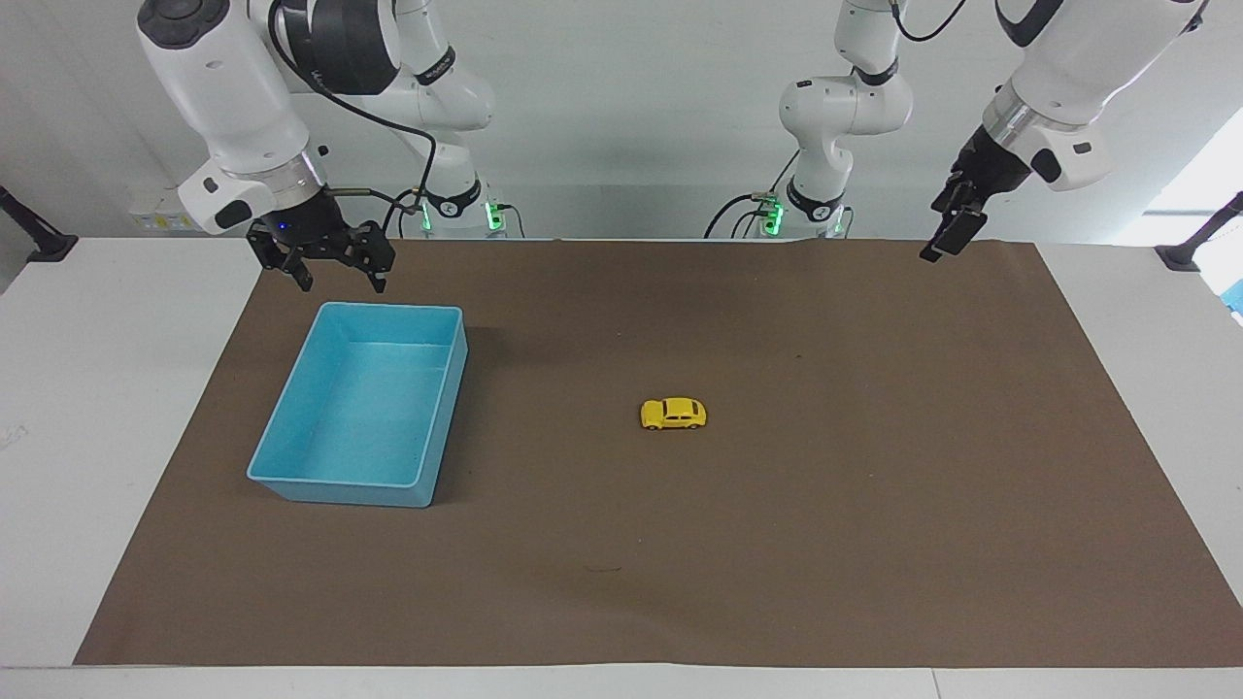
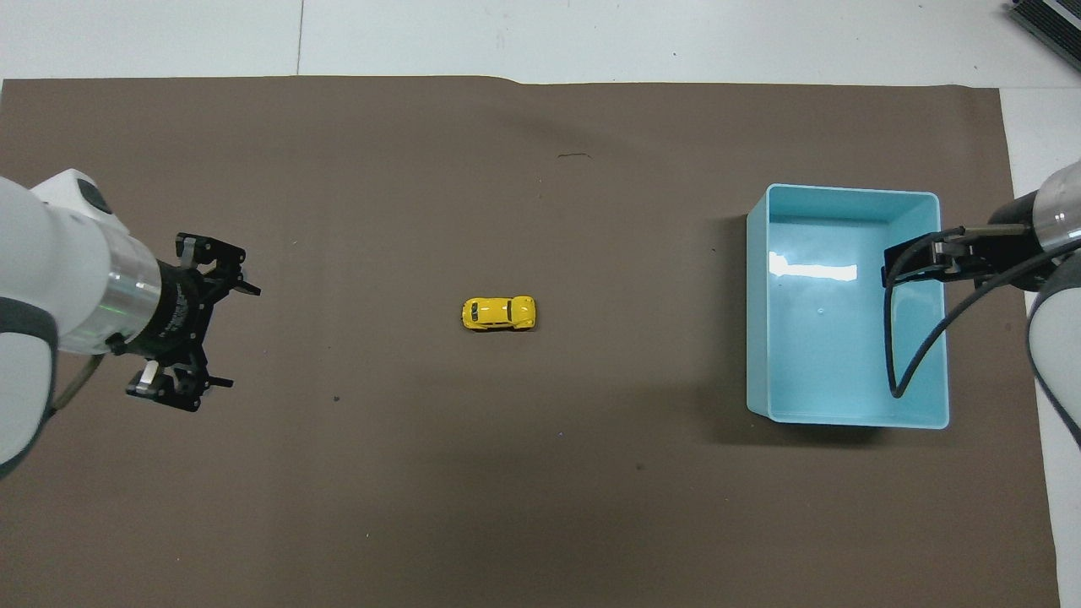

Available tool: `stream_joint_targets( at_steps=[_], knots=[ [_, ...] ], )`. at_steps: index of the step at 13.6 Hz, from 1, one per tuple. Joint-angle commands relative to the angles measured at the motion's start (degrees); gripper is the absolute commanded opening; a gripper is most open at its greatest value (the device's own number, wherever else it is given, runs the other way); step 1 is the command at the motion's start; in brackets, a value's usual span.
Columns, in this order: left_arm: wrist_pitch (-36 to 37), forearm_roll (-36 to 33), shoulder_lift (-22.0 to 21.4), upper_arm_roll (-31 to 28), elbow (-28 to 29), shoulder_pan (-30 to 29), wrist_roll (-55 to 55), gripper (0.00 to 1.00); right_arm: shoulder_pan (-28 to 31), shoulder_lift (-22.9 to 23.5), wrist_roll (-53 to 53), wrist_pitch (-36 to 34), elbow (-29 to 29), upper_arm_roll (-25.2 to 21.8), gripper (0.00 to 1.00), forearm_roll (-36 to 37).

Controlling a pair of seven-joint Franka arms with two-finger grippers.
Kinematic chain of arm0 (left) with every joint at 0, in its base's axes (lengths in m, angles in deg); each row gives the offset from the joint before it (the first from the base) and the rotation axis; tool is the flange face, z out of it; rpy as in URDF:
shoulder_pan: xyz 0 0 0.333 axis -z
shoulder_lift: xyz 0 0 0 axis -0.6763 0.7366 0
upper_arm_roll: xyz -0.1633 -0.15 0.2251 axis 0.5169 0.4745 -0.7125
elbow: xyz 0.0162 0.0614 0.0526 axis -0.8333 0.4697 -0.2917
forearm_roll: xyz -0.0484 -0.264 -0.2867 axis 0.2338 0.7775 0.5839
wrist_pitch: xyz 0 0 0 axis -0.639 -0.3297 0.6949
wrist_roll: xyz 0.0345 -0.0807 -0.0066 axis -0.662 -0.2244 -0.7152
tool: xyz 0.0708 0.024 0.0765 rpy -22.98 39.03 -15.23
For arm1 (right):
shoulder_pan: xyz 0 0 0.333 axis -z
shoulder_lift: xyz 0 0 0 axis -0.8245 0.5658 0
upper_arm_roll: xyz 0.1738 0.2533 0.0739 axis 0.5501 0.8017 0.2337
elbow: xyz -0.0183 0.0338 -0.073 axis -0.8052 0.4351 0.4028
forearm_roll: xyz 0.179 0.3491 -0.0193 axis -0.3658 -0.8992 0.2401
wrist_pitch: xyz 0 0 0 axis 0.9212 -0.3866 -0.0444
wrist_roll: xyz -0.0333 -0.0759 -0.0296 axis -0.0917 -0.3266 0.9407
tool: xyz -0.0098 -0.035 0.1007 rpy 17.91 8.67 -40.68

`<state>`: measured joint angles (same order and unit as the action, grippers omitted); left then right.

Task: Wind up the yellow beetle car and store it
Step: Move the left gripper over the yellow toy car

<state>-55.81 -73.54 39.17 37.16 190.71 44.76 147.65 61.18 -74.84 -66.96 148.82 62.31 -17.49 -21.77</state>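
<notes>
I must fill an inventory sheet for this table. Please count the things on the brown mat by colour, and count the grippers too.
Yellow: 1, the car
Blue: 1, the bin
Black: 2, the left gripper over the mat's edge, the right gripper over the bin, both with jaws open
Total: 4

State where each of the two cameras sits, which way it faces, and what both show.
Facing view: high across the table, facing the robots; both arms and bases, left gripper, right gripper.
Overhead view: above the robots' end, looking steeply down; left gripper, right wrist.
Shared: yellow beetle car, blue bin, brown mat.
</notes>
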Motion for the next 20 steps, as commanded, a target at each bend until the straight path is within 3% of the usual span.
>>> stream_joint_targets(
  at_steps=[1,6,8,12,20],
  knots=[
    [-6.1,-0.1,-0.5,2.3,3.0,0.6,8.3,1.00,0.8,-0.6,-1.0,0.2,0.2,0.2,1.00,-1.4],
    [-12.8,-0.9,5.5,8.6,2.4,3.4,20.7,1.00,0.8,-0.6,-1.0,0.2,0.2,0.2,1.00,-1.4],
    [-14.5,-5.5,8.3,9.2,1.8,5.8,26.8,1.00,0.8,-0.6,-1.0,0.2,0.2,0.2,1.00,-1.4],
    [-18.8,-14.2,19.3,13.9,-2.5,6.2,39.2,1.00,0.8,-0.6,-1.0,0.2,0.2,0.2,1.00,-1.4],
    [-22.8,-17.8,28.3,14.2,-8.1,9.2,43.1,1.00,0.8,-0.6,-1.0,0.2,0.2,0.2,1.00,-1.4]
  ],
)
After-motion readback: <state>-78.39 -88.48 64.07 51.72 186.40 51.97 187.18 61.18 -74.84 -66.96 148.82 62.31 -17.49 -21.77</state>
